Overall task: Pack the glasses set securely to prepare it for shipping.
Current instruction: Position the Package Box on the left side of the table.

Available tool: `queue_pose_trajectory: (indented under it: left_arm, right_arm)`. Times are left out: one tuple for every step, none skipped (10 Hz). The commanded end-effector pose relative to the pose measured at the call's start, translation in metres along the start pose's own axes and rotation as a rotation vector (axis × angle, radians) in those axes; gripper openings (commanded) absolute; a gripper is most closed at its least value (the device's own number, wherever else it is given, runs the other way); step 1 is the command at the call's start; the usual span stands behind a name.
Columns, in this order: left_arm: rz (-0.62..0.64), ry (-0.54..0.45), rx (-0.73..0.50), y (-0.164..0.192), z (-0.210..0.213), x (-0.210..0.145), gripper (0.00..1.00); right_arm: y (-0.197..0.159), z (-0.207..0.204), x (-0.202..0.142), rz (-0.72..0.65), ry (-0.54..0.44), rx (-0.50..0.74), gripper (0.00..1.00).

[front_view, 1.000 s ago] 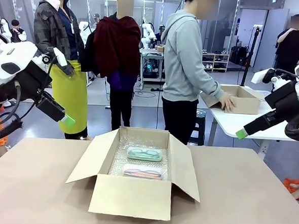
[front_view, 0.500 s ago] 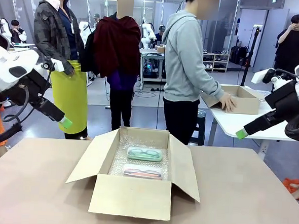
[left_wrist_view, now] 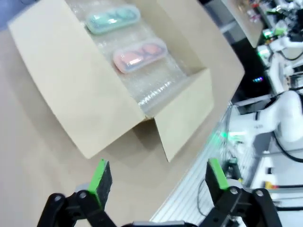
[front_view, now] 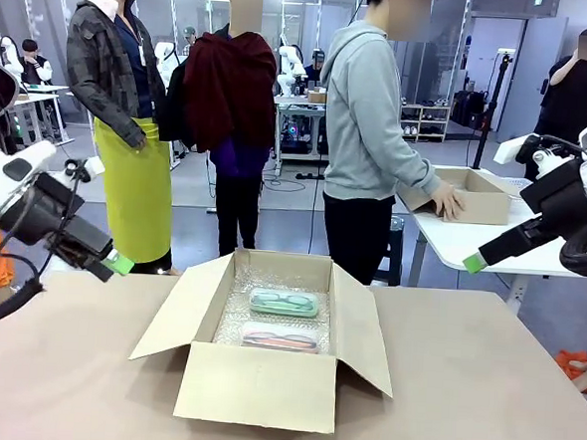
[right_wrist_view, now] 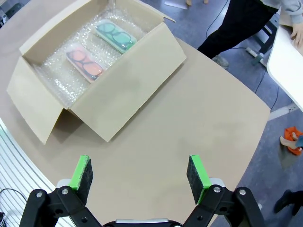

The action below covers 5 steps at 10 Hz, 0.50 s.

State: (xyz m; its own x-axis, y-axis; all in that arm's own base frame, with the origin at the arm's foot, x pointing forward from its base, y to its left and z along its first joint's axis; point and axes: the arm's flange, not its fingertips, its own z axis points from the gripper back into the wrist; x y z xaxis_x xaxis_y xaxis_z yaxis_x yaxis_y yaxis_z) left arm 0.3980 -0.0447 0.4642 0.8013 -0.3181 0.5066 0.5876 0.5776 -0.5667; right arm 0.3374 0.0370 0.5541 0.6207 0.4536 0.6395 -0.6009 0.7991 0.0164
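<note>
An open cardboard box (front_view: 269, 383) stands mid-table, lined with bubble wrap. Inside lie the glasses set: a mint green case (front_view: 283, 302) toward the far side and a pale pink case (front_view: 279, 338) nearer me. The same green case (right_wrist_view: 116, 35) and pink case (right_wrist_view: 84, 63) appear in the right wrist view, and the green case (left_wrist_view: 112, 19) and pink case (left_wrist_view: 139, 54) in the left wrist view. My left gripper (front_view: 116, 262) hangs open, well above the table's left edge, left of the box. My right gripper (front_view: 473, 262) is open, high at the right, away from the box. Neither holds anything.
The box's flaps (front_view: 173, 307) stand spread outward on all sides. A person (front_view: 370, 115) stands beyond the table, hands on another cardboard box (front_view: 469, 194) on a white side table (front_view: 471, 246). Bare tabletop (front_view: 482, 391) surrounds the box.
My left arm has swung downward and a little leftward, its gripper dropping toward the table's left edge. The right arm has stayed still. The cases have not moved.
</note>
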Motion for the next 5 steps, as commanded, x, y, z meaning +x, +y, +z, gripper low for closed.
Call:
queue_pose_trajectory:
  left_arm:
    - [0.133, -0.016, -0.077, 0.063, -0.009, 0.007, 1.00]
    - [0.222, -0.016, -0.172, 0.095, -0.015, 0.003, 1.00]
    - [0.274, -0.019, -0.236, 0.120, -0.027, 0.000, 1.00]
    - [0.329, -0.034, -0.307, 0.139, -0.038, -0.001, 1.00]
    - [0.385, -0.042, -0.261, 0.156, -0.049, -0.001, 1.00]
  right_arm:
    - [0.001, 0.001, 0.001, -0.006, -0.004, -0.008, 1.00]
    - [0.001, 0.001, 0.001, -0.006, -0.004, -0.008, 1.00]
    - [0.001, 0.001, 0.001, -0.006, -0.004, -0.008, 1.00]
    - [0.001, 0.001, 0.001, -0.006, -0.004, -0.008, 1.00]
    - [0.001, 0.001, 0.001, -0.006, -0.004, -0.008, 1.00]
